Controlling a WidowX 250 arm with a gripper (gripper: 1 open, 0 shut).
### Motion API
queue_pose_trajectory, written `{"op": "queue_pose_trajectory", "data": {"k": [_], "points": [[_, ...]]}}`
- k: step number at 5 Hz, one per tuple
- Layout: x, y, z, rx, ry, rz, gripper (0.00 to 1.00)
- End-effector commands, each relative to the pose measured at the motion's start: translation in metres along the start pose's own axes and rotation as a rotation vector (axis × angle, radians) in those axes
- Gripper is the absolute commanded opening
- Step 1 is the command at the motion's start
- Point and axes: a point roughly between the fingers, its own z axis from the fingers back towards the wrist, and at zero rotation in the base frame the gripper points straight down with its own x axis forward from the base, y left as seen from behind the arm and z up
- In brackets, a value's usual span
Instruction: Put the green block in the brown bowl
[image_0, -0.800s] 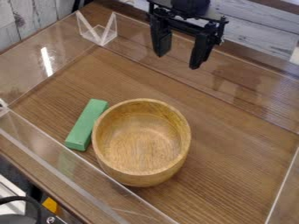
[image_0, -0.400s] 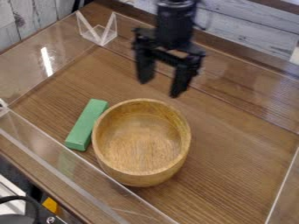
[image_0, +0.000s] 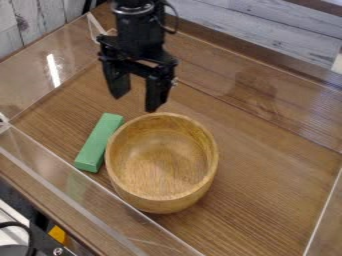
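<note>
The green block (image_0: 98, 141) lies flat on the wooden table, its long side running toward the near left, right beside the left rim of the brown bowl (image_0: 162, 160). The bowl is round, light wood, and has nothing in it. My gripper (image_0: 138, 90) hangs open above the table just behind the block and the bowl's far-left rim, its dark fingers pointing down and holding nothing.
Clear plastic walls (image_0: 80, 205) fence the table along the near and left sides. A small clear stand (image_0: 110, 32) sits at the back left corner. Bare wood stretches to the right of the bowl.
The gripper has travelled from the back right to the left and nearer, coming down toward the block. It stayed open. Block and bowl have not moved.
</note>
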Motion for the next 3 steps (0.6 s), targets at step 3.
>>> {"op": "queue_pose_trajectory", "data": {"k": [3], "points": [[-0.011,-0.018,0.009,0.002,-0.044,0.121,1.00]]}}
